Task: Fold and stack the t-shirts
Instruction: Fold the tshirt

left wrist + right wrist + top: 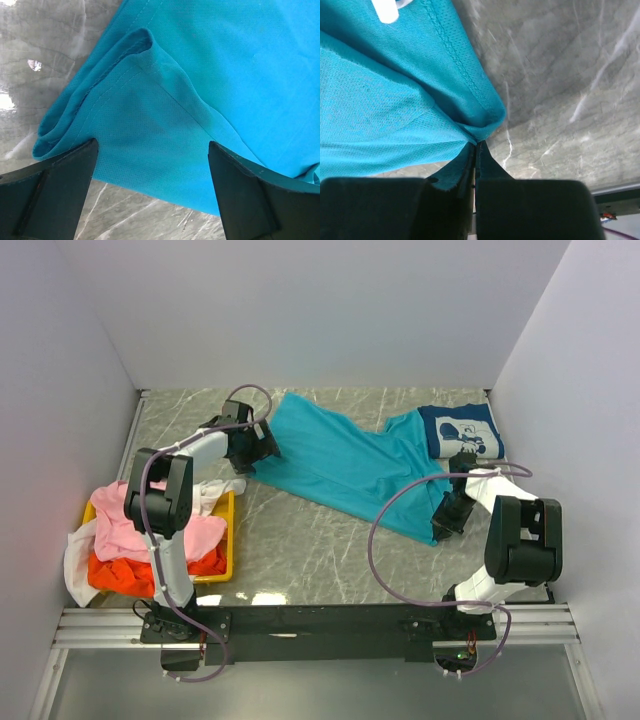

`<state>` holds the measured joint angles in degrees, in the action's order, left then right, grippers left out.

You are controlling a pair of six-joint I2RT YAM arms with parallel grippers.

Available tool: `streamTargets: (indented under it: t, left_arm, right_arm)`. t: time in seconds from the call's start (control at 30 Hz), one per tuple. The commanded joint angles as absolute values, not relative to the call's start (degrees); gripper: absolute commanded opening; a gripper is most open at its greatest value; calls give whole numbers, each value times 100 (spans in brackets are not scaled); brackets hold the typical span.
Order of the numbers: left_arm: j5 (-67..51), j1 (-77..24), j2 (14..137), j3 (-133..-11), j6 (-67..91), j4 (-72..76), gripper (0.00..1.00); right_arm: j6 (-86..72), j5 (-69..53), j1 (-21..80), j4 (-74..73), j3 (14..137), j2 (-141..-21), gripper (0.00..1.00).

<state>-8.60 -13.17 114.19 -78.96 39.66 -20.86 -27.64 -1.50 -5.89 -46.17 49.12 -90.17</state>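
A teal t-shirt (345, 462) lies spread and rumpled across the middle of the marble table. My left gripper (262, 452) is open at the shirt's left edge, its fingers (60, 185) straddling a folded corner of teal cloth (145, 125). My right gripper (441, 527) is shut on the shirt's near right corner (480, 120), pinching the hem. A navy t-shirt with white cartoon print (461, 429) lies folded at the back right. Pink (130, 530), orange (125, 575) and white (78, 565) t-shirts are piled at the left.
A yellow plastic tray (228, 540) under the pile sits at the left edge. White walls close in the table on three sides. Purple cables loop from both arms. The metal rail with the arm bases runs along the near edge.
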Motion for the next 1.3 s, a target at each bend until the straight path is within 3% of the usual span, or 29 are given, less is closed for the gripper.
streamTargets:
  t: [0.0, 0.7, 0.73, 0.8, 0.93, 1.27]
  left_arm:
    - [-440, -1310, 11294, -7612, 3832, -2276, 99]
    - [-220, -1345, 10213, -6837, 3894, -2522, 99]
    - [-185, -1371, 10187, -6873, 3876, -2575, 99]
    - [-132, -1397, 10178, -7048, 3797, -2645, 99]
    - [-141, -1485, 10204, -7365, 3700, -2716, 99]
    - [-729, -1775, 10695, -8191, 3691, -2497, 99]
  right_arm:
    - [-2926, 27, -633, -4991, 4808, -8798, 0]
    - [-3217, -246, -562, -5976, 4606, -7954, 0]
    - [-3208, -237, -554, -5977, 4605, -7945, 2]
    - [-3191, -246, -545, -5994, 4693, -7963, 23]
    - [-3068, -63, -449, -6091, 5079, -8033, 45]
    - [-3172, -385, 676, -5240, 6126, -8639, 46]
